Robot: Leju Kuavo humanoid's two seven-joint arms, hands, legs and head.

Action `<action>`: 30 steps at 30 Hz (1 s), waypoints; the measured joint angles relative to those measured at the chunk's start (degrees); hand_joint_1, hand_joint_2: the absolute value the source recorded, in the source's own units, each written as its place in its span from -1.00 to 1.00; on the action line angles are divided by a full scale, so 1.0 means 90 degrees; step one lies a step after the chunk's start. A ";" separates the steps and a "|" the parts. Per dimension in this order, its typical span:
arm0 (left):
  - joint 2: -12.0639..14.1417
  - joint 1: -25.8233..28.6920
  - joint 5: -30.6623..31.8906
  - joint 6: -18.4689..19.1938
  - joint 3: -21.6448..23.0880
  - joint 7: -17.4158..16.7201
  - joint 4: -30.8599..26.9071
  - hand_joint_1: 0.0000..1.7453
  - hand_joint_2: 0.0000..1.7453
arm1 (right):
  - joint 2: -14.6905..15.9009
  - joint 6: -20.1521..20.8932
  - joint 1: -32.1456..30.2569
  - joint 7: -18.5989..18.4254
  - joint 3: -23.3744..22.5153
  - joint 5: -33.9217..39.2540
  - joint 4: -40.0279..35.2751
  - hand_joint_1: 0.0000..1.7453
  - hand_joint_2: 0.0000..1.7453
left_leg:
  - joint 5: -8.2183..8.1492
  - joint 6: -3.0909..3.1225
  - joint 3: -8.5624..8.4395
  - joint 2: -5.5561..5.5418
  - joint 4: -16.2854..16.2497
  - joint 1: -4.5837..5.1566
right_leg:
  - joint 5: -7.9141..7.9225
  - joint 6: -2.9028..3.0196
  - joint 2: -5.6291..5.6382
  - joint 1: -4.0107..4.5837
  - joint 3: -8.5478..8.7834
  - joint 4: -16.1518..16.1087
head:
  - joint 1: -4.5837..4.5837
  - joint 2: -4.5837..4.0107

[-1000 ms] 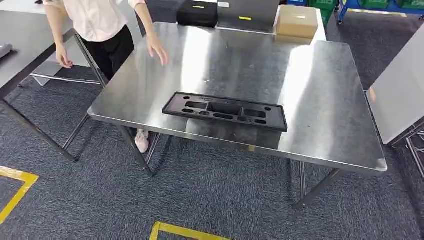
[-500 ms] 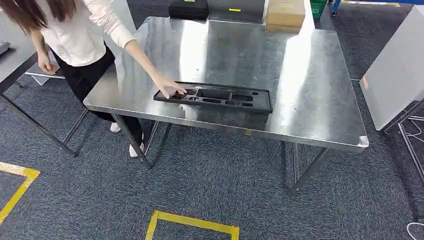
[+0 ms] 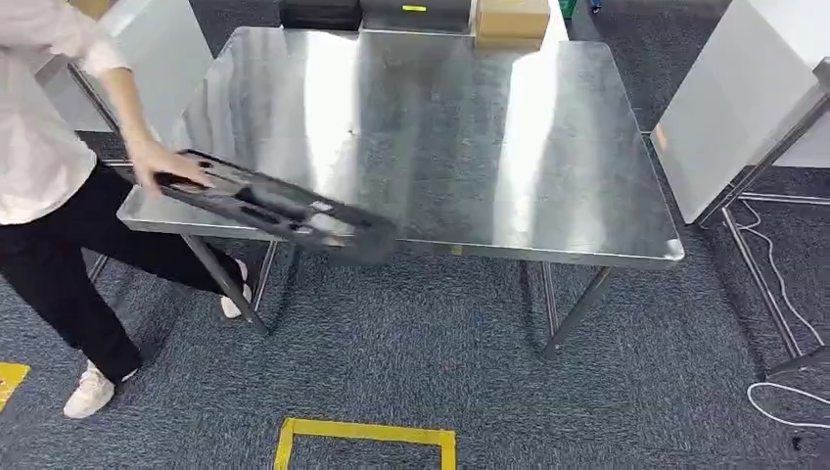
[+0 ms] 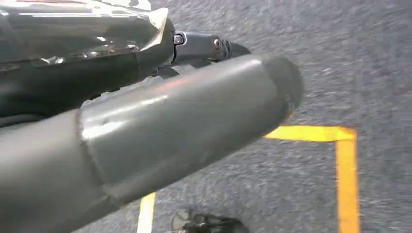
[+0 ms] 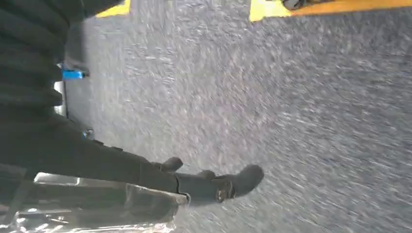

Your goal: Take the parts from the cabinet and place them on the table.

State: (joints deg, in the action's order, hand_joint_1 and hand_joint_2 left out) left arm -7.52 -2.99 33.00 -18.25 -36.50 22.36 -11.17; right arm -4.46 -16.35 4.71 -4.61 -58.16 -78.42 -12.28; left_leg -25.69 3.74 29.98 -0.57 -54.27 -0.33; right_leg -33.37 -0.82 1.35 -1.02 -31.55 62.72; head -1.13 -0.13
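Observation:
A long black part (image 3: pixel 264 206) with several cut-outs hangs tilted off the near left corner of the steel table (image 3: pixel 470 147). A person (image 3: pixel 44 166) in a white top holds its far end with one hand (image 3: pixel 161 162). My left hand (image 4: pixel 194 111) hangs over the carpet, its thick grey thumb across the left wrist view and its dark fingers (image 4: pixel 209 46) straight, holding nothing. My right hand (image 5: pixel 214 184) also hangs above the carpet with its dark fingers stretched out and nothing in them.
A cardboard box (image 3: pixel 509 18) and black cases (image 3: pixel 318 12) stand beyond the table's far edge. A white panel on a metal frame (image 3: pixel 724 98) stands to the right, with a cable (image 3: pixel 783 392) on the floor. Yellow tape (image 3: pixel 367 436) marks the carpet in front.
The camera has shifted as I move. The person has taken hold of the black part and dragged it from the table's middle front out over the left corner.

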 joint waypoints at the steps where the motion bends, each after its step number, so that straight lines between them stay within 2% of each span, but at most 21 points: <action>1: 0.0000 0.0009 0.0000 0.0005 -0.0010 0.0000 0.0000 -1.00 -1.00 | 0.0005 -0.0002 0.0021 0.0002 0.0000 -0.0010 0.0000 -1.00 1.00 | -0.0012 0.0006 0.0004 0.0105 -0.0001 0.0012 | -0.0185 0.0013 -0.0044 -0.0007 -0.0289 0.0533 | 0.0010 0.0000; 3: -0.0010 0.0020 0.0000 0.0005 -0.0022 -0.0002 0.0002 -1.00 -1.00 | 0.0029 -0.0002 0.0017 0.0000 0.0000 -0.0012 0.0000 -1.00 1.00 | -0.0023 0.0005 0.0002 0.0283 -0.0007 0.0026 | -0.0317 -0.0052 -0.0068 -0.0023 -0.0697 0.1232 | 0.0005 0.0000; 4: -0.0015 0.0015 0.0000 0.0005 -0.0022 -0.0002 0.0002 -1.00 -1.00 | 0.0041 0.0000 -0.0003 0.0000 0.0000 -0.0015 0.0000 -1.00 1.00 | -0.0026 0.0002 -0.0004 0.0346 -0.0010 0.0026 | -0.0183 -0.0127 -0.0078 -0.0029 -0.0670 0.1119 | 0.0000 0.0000; 6: -0.0032 0.0008 0.0000 0.0005 -0.0022 -0.0002 0.0002 -1.00 -1.00 | 0.0063 0.0000 -0.0023 -0.0015 0.0000 -0.0029 0.0000 -1.00 1.00 | -0.0058 -0.0043 -0.0009 0.0471 -0.0052 0.0017 | 0.0298 -0.0294 -0.0188 -0.0041 -0.0226 0.0165 | 0.0005 0.0000; 7: -0.0034 0.0009 0.0000 0.0005 -0.0022 -0.0002 0.0002 -1.00 -1.00 | 0.0068 0.0000 -0.0011 -0.0015 0.0000 -0.0034 0.0000 -1.00 1.00 | -0.0093 -0.0082 -0.0010 0.0539 -0.0110 0.0016 | 0.0549 -0.0344 -0.0422 -0.0049 0.0110 -0.0504 | 0.0012 0.0000; 8: -0.0029 0.0008 0.0002 0.0005 -0.0022 -0.0002 0.0002 -1.00 -1.00 | 0.0063 0.0000 0.0014 -0.0015 0.0002 -0.0039 0.0000 -1.00 1.00 | -0.0144 -0.0135 0.0001 0.0593 -0.0175 0.0074 | 0.0597 -0.0260 -0.0655 -0.0014 0.0161 -0.0689 | 0.0002 0.0000; 10: -0.0027 -0.0002 0.0024 0.0005 -0.0022 0.0012 0.0002 -1.00 -1.00 | 0.0056 0.0000 0.0018 -0.0017 0.0003 -0.0041 -0.0002 -1.00 1.00 | -0.0204 -0.0192 -0.0033 0.0674 -0.0205 0.0091 | 0.0640 -0.0135 -0.0473 0.0015 0.0141 -0.0707 | -0.0020 0.0000; 12: -0.0027 -0.0020 0.0070 0.0007 -0.0022 0.0022 0.0000 -1.00 -1.00 | 0.0056 0.0000 0.0000 -0.0022 0.0005 -0.0034 -0.0002 -1.00 1.00 | -0.0199 -0.0217 -0.0060 0.0774 -0.0204 0.0075 | 0.0663 -0.0080 -0.0355 0.0025 0.0125 -0.0711 | -0.0010 0.0000; 13: -0.0014 -0.0019 0.0080 0.0007 -0.0022 0.0022 0.0000 -1.00 -1.00 | 0.0056 -0.0002 0.0006 -0.0032 0.0005 -0.0034 -0.0002 -1.00 -1.00 | -0.0249 -0.0265 -0.0033 0.0716 -0.0260 0.0032 | 0.0709 -0.0014 -0.0295 -0.0083 0.0203 -0.0727 | 0.0000 0.0000; 14: -0.0007 -0.0019 0.0100 0.0014 -0.0022 0.0022 0.0000 -1.00 -1.00 | 0.0048 -0.0014 0.0004 -0.0048 0.0005 -0.0044 -0.0002 -1.00 -1.00 | -0.0476 -0.0324 0.0053 0.0408 -0.0479 0.0013 | 0.0737 0.0032 -0.0244 -0.0083 0.0167 -0.0726 | -0.0032 0.0000; 15: -0.0007 -0.0012 0.0109 0.0022 -0.0022 0.0017 0.0002 -1.00 -1.00 | 0.0051 -0.0019 0.0010 -0.0056 0.0005 -0.0049 -0.0002 -1.00 -1.00 | -0.0763 -0.0355 0.0216 0.0225 -0.0882 -0.0009 | 0.0759 0.0065 -0.0228 -0.0077 0.0152 -0.0723 | -0.0039 0.0000; 17: -0.0003 -0.0003 0.0138 0.0036 -0.0022 -0.0017 0.0002 -1.00 -1.00 | 0.0041 -0.0022 0.0014 -0.0070 0.0017 -0.0099 -0.0002 -1.00 -1.00 | -0.1232 -0.0399 0.0658 0.0109 -0.1874 -0.0031 | 0.0774 0.0076 -0.0141 -0.0066 0.0114 -0.0716 | -0.0039 0.0000; 18: 0.0002 0.0006 0.0151 0.0041 -0.0022 -0.0029 0.0002 -1.00 -1.00 | 0.0041 -0.0019 0.0002 -0.0083 0.0027 -0.0112 -0.0002 -1.00 -1.00 | -0.1306 -0.0407 0.0815 0.0108 -0.2212 -0.0035 | 0.0783 0.0077 -0.0108 -0.0063 0.0109 -0.0715 | -0.0029 0.0000; 19: 0.0002 0.0010 0.0165 0.0051 -0.0022 -0.0029 0.0002 -1.00 -1.00 | 0.0041 -0.0019 -0.0012 -0.0095 0.0039 -0.0126 -0.0002 -1.00 -1.00 | -0.1217 -0.0404 0.0815 0.0108 -0.2202 -0.0040 | 0.0792 0.0086 -0.0080 -0.0065 0.0113 -0.0714 | -0.0032 0.0000; 20: 0.0010 0.0009 0.0177 0.0063 -0.0022 -0.0029 0.0002 -1.00 -1.00 | 0.0041 -0.0012 -0.0018 -0.0097 0.0046 -0.0134 0.0000 -1.00 -1.00 | -0.0966 -0.0397 0.0676 0.0108 -0.1887 -0.0052 | 0.0800 0.0076 -0.0048 -0.0072 0.0119 -0.0711 | -0.0037 0.0000; 22: 0.0019 0.0006 0.0185 0.0087 -0.0022 -0.0032 0.0002 -1.00 -1.00 | 0.0039 0.0000 -0.0011 -0.0107 0.0058 -0.0148 0.0000 -1.00 -1.00 | -0.0412 -0.0376 0.0152 0.0066 -0.0827 -0.0084 | 0.0817 0.0045 0.0007 -0.0086 0.0131 -0.0709 | -0.0037 0.0000; 23: 0.0019 -0.0001 0.0185 0.0095 -0.0022 -0.0034 0.0002 -1.00 -1.00 | 0.0039 0.0005 -0.0007 -0.0109 0.0075 -0.0163 0.0000 -1.00 -1.00 | -0.0274 -0.0360 -0.0066 -0.0077 -0.0378 -0.0113 | 0.0833 0.0018 0.0031 -0.0079 0.0117 -0.0710 | -0.0034 0.0000; 24: 0.0019 -0.0004 0.0185 0.0097 -0.0022 -0.0036 0.0002 -1.00 -1.00 | 0.0039 0.0041 0.0013 -0.0116 0.0092 -0.0160 0.0000 -1.00 -1.00 | -0.0268 -0.0344 -0.0079 -0.0130 -0.0280 -0.0088 | 0.0842 -0.0019 0.0046 -0.0005 0.0078 -0.0671 | -0.0025 0.0000; 26: 0.0019 -0.0001 0.0189 0.0097 -0.0022 -0.0039 0.0002 -1.00 -1.00 | 0.0041 0.0073 0.0015 -0.0148 0.0102 -0.0163 -0.0002 -1.00 -1.00 | -0.0235 -0.0289 -0.0006 -0.0104 -0.0345 -0.0047 | 0.0909 -0.0134 0.0071 -0.0026 0.0015 -0.0700 | -0.0032 0.0000; 28: 0.0015 -0.0005 0.0185 0.0097 -0.0022 -0.0039 0.0002 -1.00 -1.00 | 0.0041 0.0090 -0.0019 -0.0175 0.0104 -0.0170 0.0000 -1.00 -1.00 | -0.0115 -0.0134 0.0044 -0.0042 -0.0275 -0.0035 | 0.0925 -0.0233 0.0075 -0.0005 -0.0094 -0.0692 | -0.0018 0.0000; 30: 0.0002 -0.0018 0.0192 0.0095 -0.0022 -0.0039 0.0002 -1.00 -1.00 | 0.0051 0.0095 -0.0008 -0.0182 0.0109 -0.0185 0.0000 -1.00 -1.00 | -0.0013 -0.0014 0.0183 0.0023 -0.0255 -0.0018 | 0.0436 -0.0112 -0.0050 -0.0034 -0.0282 -0.0200 | 0.0007 0.0000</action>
State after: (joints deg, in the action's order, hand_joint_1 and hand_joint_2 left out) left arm -7.50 -3.15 34.73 -17.40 -36.70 22.01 -11.15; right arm -4.00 -15.50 4.64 -6.25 -57.18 -80.08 -12.28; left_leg -25.81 3.62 31.63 -0.36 -56.57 -0.49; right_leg -29.45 -1.83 0.91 -1.32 -34.09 60.92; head -1.07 -0.13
